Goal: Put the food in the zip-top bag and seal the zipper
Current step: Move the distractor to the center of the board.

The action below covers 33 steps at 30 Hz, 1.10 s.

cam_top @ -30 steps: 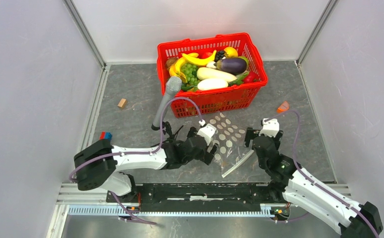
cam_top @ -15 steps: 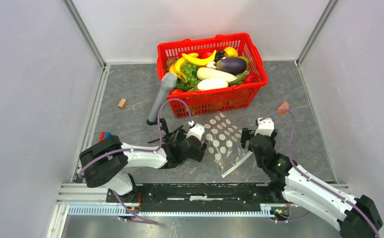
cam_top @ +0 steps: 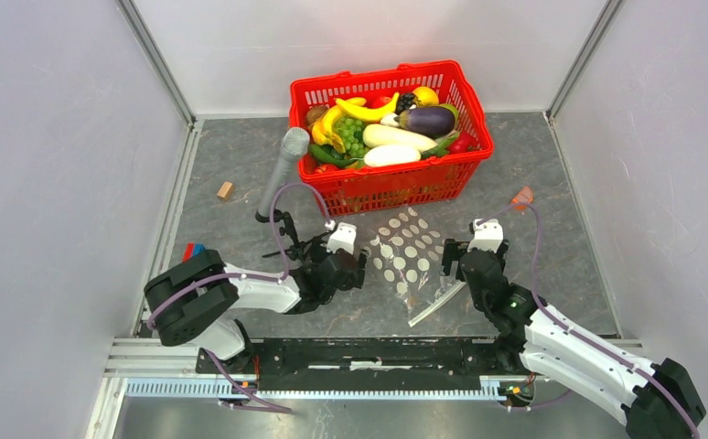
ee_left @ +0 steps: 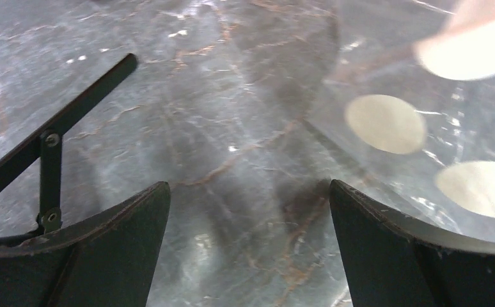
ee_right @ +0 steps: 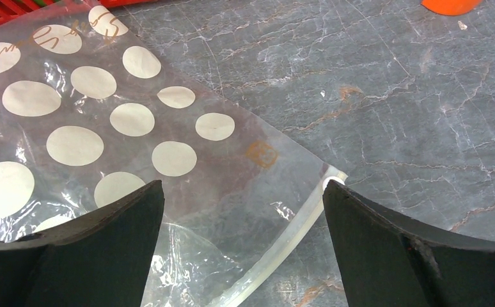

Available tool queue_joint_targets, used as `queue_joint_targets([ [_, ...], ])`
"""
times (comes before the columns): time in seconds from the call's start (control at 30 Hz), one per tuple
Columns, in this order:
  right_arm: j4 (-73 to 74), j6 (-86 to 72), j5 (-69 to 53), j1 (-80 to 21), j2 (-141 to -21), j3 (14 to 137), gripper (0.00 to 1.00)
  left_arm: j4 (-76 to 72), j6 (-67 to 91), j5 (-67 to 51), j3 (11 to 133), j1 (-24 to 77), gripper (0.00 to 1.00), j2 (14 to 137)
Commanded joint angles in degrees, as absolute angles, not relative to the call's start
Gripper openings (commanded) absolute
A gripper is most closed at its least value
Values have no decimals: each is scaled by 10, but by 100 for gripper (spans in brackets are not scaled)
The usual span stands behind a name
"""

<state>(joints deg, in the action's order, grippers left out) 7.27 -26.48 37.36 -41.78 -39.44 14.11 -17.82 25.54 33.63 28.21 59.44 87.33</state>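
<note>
A: Where's the bag?
B: Flat on the worktop, just in front of the basket, between the two arms. Its zipper runs along the near edge.
A: And the grasping ends?
B: The left end effector gapes wide beside the bag's left edge, holding nothing. The right end effector is spread over the zipper corner, empty too.
A: And the food?
B: Piled in the basket.

Left hand spread over marble table; dotted bag perhaps under right finger.
</note>
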Motion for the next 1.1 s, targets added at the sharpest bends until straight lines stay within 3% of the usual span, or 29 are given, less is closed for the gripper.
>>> queue_joint_targets([
  [0.0, 52, -263, 364, -415, -391, 136, 98, -151, 285, 389, 246, 561, 100, 862],
  [1.07, 39, -272, 332, -415, -385, 114, 98, -205, 383, 350, 181, 324, 100, 766],
])
